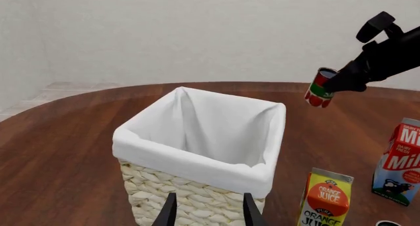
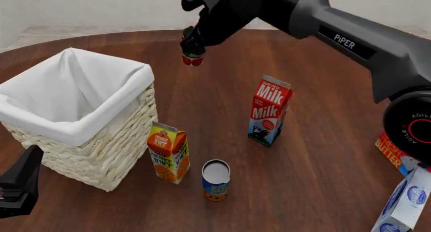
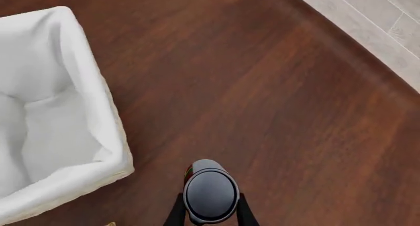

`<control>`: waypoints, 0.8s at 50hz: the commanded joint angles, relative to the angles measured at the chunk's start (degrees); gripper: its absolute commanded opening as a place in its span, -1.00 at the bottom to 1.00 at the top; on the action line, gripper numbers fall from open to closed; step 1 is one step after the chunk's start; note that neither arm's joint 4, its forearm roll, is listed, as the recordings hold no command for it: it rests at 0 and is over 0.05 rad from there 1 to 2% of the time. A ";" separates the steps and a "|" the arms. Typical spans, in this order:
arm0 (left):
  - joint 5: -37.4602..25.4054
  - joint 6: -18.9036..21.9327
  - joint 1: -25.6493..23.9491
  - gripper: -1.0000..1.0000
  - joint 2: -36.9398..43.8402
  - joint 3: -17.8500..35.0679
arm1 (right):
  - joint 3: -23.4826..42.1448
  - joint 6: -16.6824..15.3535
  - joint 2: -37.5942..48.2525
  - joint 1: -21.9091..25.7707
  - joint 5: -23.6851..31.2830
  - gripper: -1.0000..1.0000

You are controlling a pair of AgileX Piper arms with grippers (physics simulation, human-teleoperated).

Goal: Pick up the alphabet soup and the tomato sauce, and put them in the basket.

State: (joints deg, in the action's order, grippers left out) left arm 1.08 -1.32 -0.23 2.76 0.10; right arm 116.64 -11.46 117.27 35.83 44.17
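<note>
1. The right gripper (image 2: 193, 46) was clamped on the one tomato sauce (image 2: 192, 55), holding it in the air above the table (image 2: 323, 156), beyond the one basket (image 2: 101, 156).
2. The left gripper (image 1: 208, 210) hung near the basket with its fingers apart, holding nothing.
3. One alphabet soup (image 2: 216, 180) stood between one orange juice carton (image 2: 168, 152) and one milk carton (image 2: 269, 111).

I count two cans: tomato sauce (image 2: 192, 55) and alphabet soup (image 2: 216, 180); one basket (image 2: 40, 126); two cartons beside it: orange juice (image 2: 168, 152), milk (image 2: 270, 111).
</note>
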 commanded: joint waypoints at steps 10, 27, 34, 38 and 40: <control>-0.01 0.05 0.02 1.00 0.01 -0.01 | 2.68 1.02 -3.93 2.03 2.59 -1.00; -0.13 0.01 0.06 1.00 -0.24 0.01 | 3.65 0.69 -7.09 5.25 4.33 -1.00; -0.13 0.02 0.06 1.00 -0.30 0.02 | 2.57 0.83 -9.13 7.32 4.37 -1.00; -0.14 0.02 0.07 1.00 -0.32 0.02 | 2.91 0.83 -9.66 8.11 4.71 -1.00; -0.13 0.01 0.06 1.00 -0.32 0.02 | 2.92 0.77 -9.89 8.45 4.82 -1.00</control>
State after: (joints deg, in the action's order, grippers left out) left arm 0.96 -1.30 -0.18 2.50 0.11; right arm 119.26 -11.68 109.26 42.26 48.38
